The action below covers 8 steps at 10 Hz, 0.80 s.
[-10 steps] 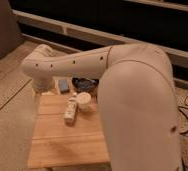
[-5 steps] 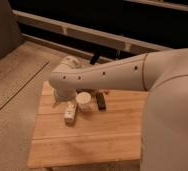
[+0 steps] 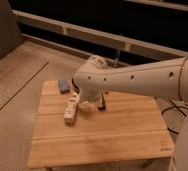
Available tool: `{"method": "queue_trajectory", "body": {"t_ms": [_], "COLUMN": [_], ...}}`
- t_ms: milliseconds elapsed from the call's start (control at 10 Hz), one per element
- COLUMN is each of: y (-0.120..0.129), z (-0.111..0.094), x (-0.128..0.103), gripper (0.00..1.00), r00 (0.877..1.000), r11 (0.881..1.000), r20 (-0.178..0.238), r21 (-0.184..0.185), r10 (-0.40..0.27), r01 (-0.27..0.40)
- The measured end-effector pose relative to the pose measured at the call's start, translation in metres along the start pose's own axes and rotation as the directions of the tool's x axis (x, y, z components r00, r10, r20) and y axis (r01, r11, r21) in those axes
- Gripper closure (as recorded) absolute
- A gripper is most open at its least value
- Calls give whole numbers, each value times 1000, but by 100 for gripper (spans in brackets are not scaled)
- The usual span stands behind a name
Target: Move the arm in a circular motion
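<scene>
Your gripper is in view below the wrist, over the table. That big arm hangs low over the wooden table (image 3: 97, 142). Swing your circle slowly, staying above the white bar (image 3: 70, 109) there.

This looks like a robotics lab or test area inside an office-type building. A speckled, terrazzo-like floor (image 3: 12, 95) surrounds a small table of pale wooden slats (image 3: 102, 135), set up as a work surface. Behind it a long pale rail (image 3: 102, 37) runs in front of dark glazing. Black cables (image 3: 176, 116) trail on the floor at right. The cream-white arm (image 3: 137, 80) reaches over the table; its gripper is in view at the arm's end.
</scene>
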Motion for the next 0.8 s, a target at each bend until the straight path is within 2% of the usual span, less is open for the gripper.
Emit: {"method": "queue_trajectory", "body": {"t_ms": [200,400,500,800], "y": [-28,-37,-32,13], "z": [-19,-36,-42,-45], "x": [-27,-62,-82,-121], "gripper": [35,35,35,35], "r00": [998,998,998,997], "r11": [996,992,992,995], "r20": [15,31,39,63], "r21": [66,104,116,90], "r10": [56,62,45,-53], "r01": [-57,-65,-49,47]}}
